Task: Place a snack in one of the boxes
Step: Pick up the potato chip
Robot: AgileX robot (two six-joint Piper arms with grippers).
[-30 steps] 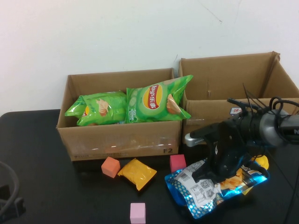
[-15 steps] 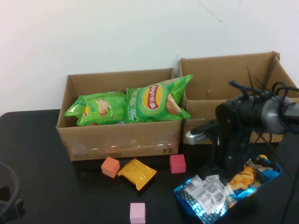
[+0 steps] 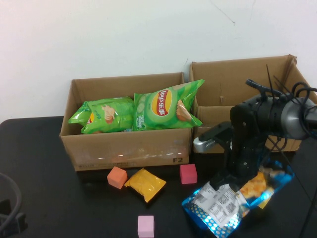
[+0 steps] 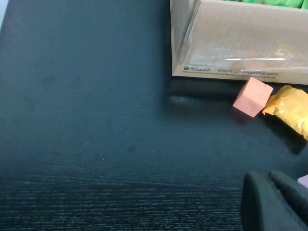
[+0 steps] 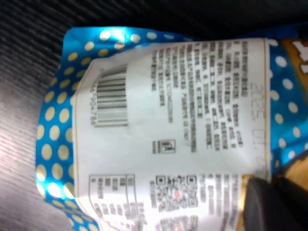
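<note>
My right gripper (image 3: 243, 179) is shut on a blue polka-dot snack bag (image 3: 233, 202) and holds it just above the black table, in front of the right cardboard box (image 3: 247, 82). The right wrist view shows the bag's white label (image 5: 168, 120) filling the frame, with the right gripper (image 5: 276, 204) clamped on its edge. The left cardboard box (image 3: 126, 148) holds green Lay's chip bags (image 3: 166, 106). My left gripper (image 3: 7, 218) is parked high above the table's near left, shut and empty; it also shows in the left wrist view (image 4: 276, 202).
A yellow snack packet (image 3: 145, 184), an orange cube (image 3: 117, 177), a red cube (image 3: 188, 173) and a pink cube (image 3: 145, 226) lie on the table in front of the left box. The orange cube (image 4: 252, 96) and the yellow packet (image 4: 288, 108) show in the left wrist view.
My right gripper has risen with the blue bag, lifting it off the table; the bag swung right, then back a little left. The left arm has not moved.
</note>
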